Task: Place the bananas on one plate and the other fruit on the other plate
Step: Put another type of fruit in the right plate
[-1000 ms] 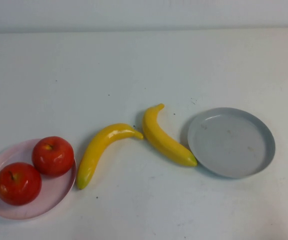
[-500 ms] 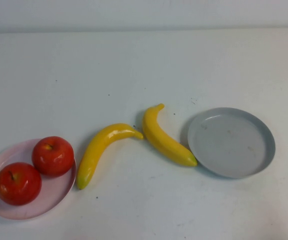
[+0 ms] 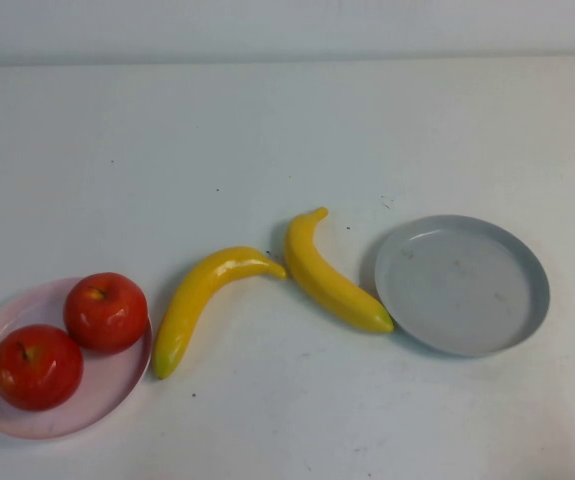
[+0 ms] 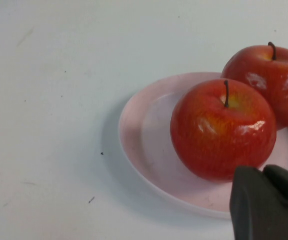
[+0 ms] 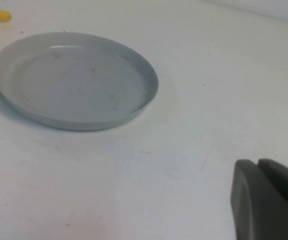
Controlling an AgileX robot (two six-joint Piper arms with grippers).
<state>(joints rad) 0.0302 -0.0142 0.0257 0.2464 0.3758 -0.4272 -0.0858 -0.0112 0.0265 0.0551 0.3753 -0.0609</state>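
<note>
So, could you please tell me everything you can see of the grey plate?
The grey plate is round and shallow with a raised rim, matte and faintly smudged inside, holding nothing. It lies flat on the white table, on the robot's right. The nearer banana's green tip reaches its left rim; contact is unclear.

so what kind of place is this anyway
Probably a lab test bench, not a kitchen: a bare white table, glossy toy-looking bananas and apples, and two plates. The left gripper is beside the pink plate, the right gripper beside the grey one.
</note>
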